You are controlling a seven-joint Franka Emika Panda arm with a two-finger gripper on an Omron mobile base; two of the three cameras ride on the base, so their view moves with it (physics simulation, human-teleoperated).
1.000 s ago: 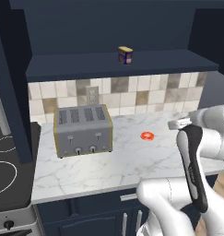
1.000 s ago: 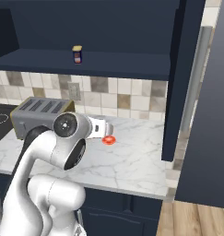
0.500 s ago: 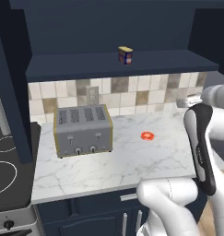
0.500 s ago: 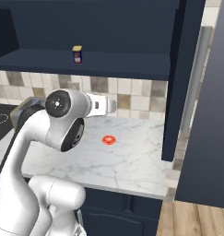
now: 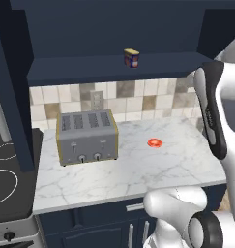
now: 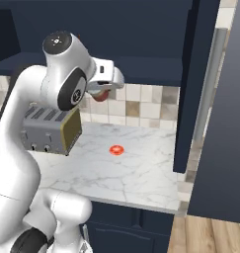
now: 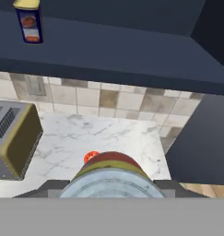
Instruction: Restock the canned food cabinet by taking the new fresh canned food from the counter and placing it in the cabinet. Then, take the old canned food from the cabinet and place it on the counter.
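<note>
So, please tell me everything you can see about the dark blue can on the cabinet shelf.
The dark blue can is small and boxy, with rounded corners, with a yellow top and a red-orange patch on its label. It stands upright on the wide open ledge of the navy cabinet, above the counter and the toaster. Nothing touches it except the ledge. The hand view shows it far up at the left.

No writing can be read anywhere. The blue can on the cabinet shelf has a red-orange patch on its label, too blurred to read.
</note>
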